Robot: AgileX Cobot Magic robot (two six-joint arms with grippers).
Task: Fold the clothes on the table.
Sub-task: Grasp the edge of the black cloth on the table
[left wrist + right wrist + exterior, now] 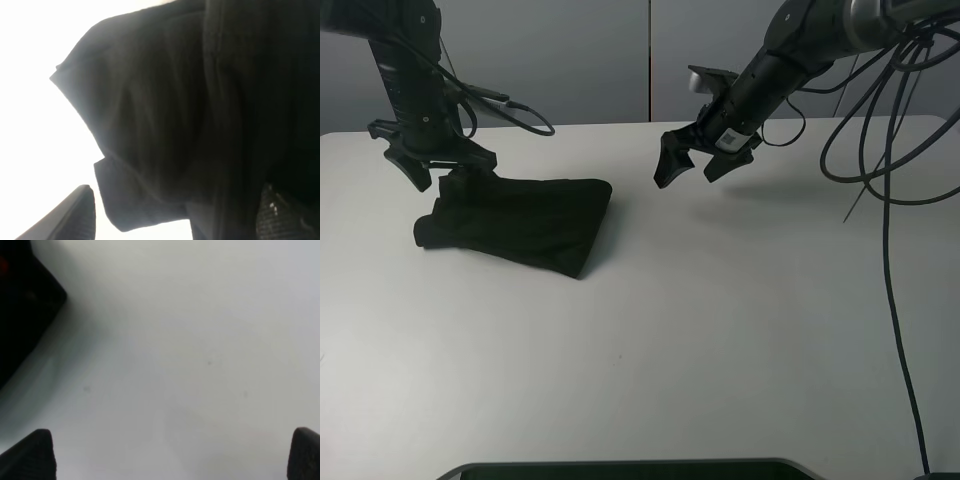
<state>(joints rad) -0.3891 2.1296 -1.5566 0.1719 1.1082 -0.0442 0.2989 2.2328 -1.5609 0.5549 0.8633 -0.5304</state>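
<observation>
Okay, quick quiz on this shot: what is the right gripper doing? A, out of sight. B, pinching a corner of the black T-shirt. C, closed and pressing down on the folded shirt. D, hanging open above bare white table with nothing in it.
D: the right gripper hangs open over the bare white table, clear of the folded black T-shirt; its wrist view shows spread fingertips with only tabletop between.

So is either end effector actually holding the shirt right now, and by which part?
The right end effector is open over bare table, holding nothing. The left end effector sits at the back-left edge of the bunched black shirt, fingers spread; no hold is visible.
</observation>
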